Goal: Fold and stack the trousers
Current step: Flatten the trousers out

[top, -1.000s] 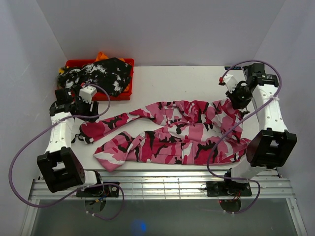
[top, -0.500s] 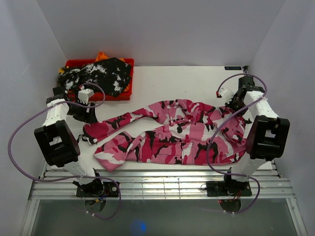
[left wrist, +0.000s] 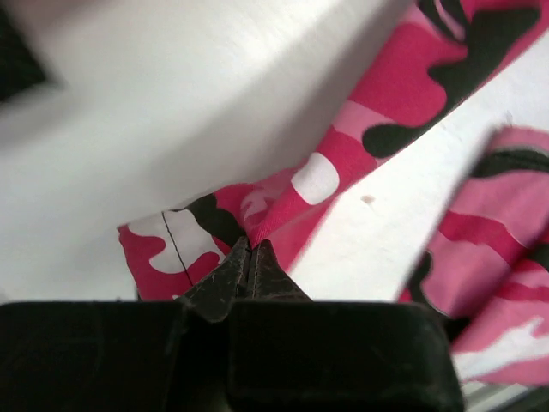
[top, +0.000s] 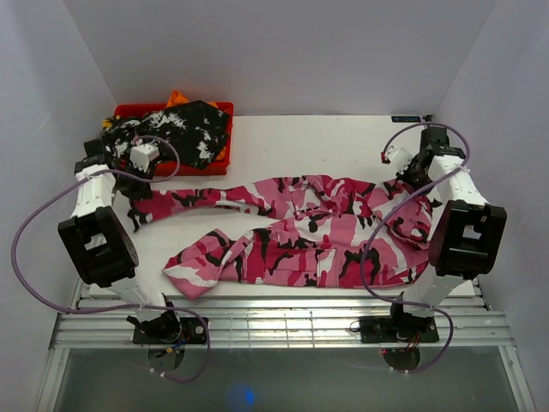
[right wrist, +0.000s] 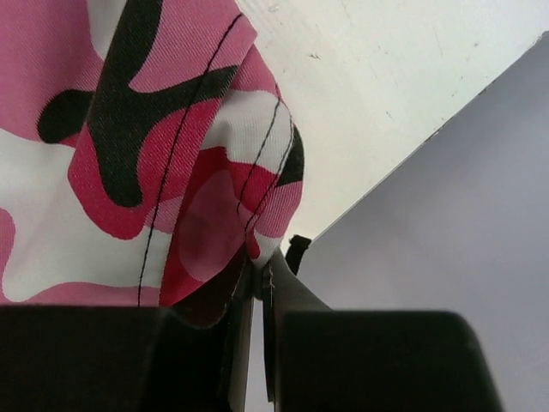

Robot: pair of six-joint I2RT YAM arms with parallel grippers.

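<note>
Pinching at both ends right now. Left tool (left wrist: 249, 262) is pressed together on the pink camo trousers (top: 309, 232), tips nipping a fold of cloth just beside a stitched hem. Cloth lifts a little off the bench (top: 317, 142) at the grip.

Right tool (right wrist: 257, 270) is also pressed together, on a stitched edge at the other end of the same trousers. Black stitch lines run down into the grip. Bench edge and grey wall (right wrist: 446, 172) sit right behind it.

Overhead layout:
- Trousers lie spread left to right across the middle of the bench, wide end on the right by the right arm, legs pointing left.
- Far leg is drawn out in a fairly straight band to the left tool, at the far-left side of the bench.
- Near leg lies loose and wrinkled. Its cuff (top: 184, 279) is by the near bench edge, well apart from both tools.
- Right end is bunched up under the right tool, near the right wall.

Black-and-white mottled garment (top: 176, 129) is heaped in the red bin (top: 137, 108) at the far-left corner, spilling over its rim. Something orange (top: 177, 96) pokes up behind it. Left wrist sits just beside the bin's near edge; can't tell if they touch.
</note>
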